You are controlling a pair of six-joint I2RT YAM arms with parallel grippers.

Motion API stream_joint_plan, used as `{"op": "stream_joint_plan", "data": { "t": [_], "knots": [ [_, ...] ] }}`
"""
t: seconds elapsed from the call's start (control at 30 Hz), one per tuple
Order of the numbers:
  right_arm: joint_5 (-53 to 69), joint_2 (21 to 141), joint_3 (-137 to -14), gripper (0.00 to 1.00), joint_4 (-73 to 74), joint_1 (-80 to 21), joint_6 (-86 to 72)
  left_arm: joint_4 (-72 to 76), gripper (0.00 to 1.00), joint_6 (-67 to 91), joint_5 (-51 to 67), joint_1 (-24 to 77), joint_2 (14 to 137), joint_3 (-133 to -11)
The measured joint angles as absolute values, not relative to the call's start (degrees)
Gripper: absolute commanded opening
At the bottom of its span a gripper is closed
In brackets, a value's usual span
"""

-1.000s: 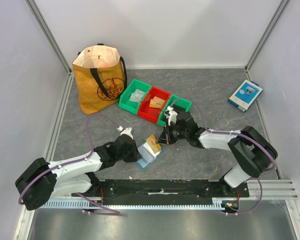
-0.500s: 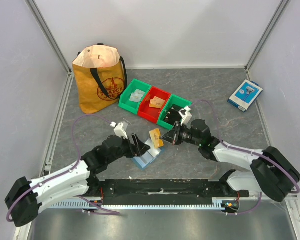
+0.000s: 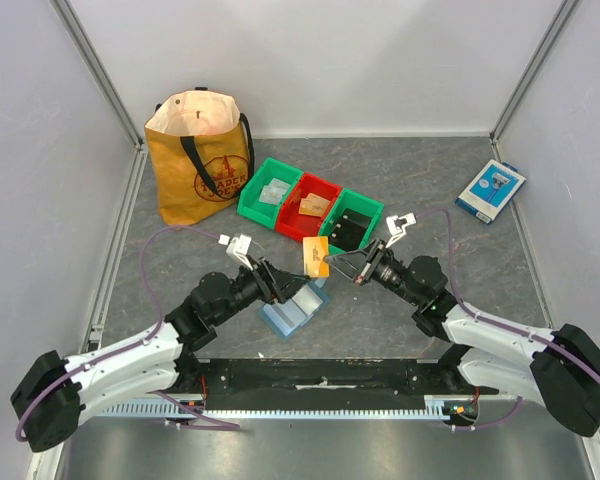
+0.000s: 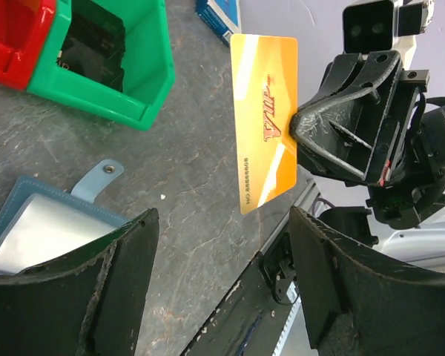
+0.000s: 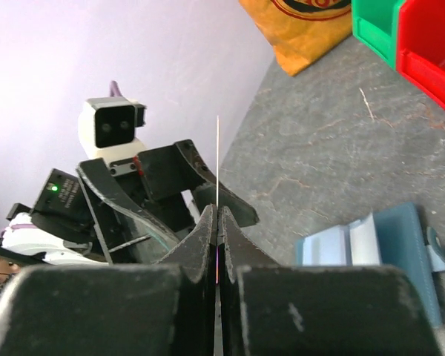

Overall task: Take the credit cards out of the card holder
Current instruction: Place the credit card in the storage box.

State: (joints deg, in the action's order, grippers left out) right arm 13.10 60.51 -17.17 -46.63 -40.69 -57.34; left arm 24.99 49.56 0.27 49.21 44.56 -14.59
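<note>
The dusty-blue card holder (image 3: 292,312) lies open on the table between the arms, its snap tab and pale inner pockets showing (image 4: 37,230) (image 5: 386,241). An orange credit card (image 3: 316,256) marked VIP (image 4: 267,119) hangs in the air above it, seen edge-on (image 5: 218,163) in the right wrist view. My right gripper (image 3: 332,262) (image 5: 217,211) is shut on that card's edge. Left of the card and over the holder, my left gripper (image 3: 280,283) (image 4: 224,222) is raised and open, with nothing between its fingers.
A green bin (image 3: 270,192) with pale cards, a red bin (image 3: 308,208) with orange cards and another green bin (image 3: 352,220) with a dark item stand behind the holder. A tan tote bag (image 3: 200,155) is back left, a blue-and-white box (image 3: 490,190) back right.
My left gripper opened, let go of the card holder and rose. My right gripper drew the orange card up and clear of the holder, and its arm pulled back to the right.
</note>
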Motion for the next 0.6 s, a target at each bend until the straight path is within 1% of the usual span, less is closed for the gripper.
{"op": "stream_joint_plan", "data": {
  "t": [0.07, 0.23, 0.37, 0.47, 0.6],
  "knots": [
    [12.34, 59.92, -16.62, 0.00, -48.10, -41.08, -58.11, 27.64, 0.74, 49.60, 1.08, 49.21, 46.46, -14.59],
    [10.59, 59.33, -15.31, 0.00, -50.57, -42.00, -59.70, 33.47, 0.68, 50.24, 3.22, 49.21, 51.37, -14.68],
    [9.96, 59.29, -15.14, 0.00, -51.66, -42.81, -60.07, 38.48, 0.57, 51.35, 3.77, 49.21, 53.45, -14.72],
    [9.96, 59.29, -15.00, 0.00, -52.73, -43.09, -60.45, 41.04, 0.43, 51.96, 4.45, 49.21, 54.83, -15.05],
    [9.28, 59.29, -14.44, 0.00, -53.69, -43.29, -60.86, 43.38, 0.12, 52.88, 5.15, 49.21, 55.70, -15.40]
  ]
}}
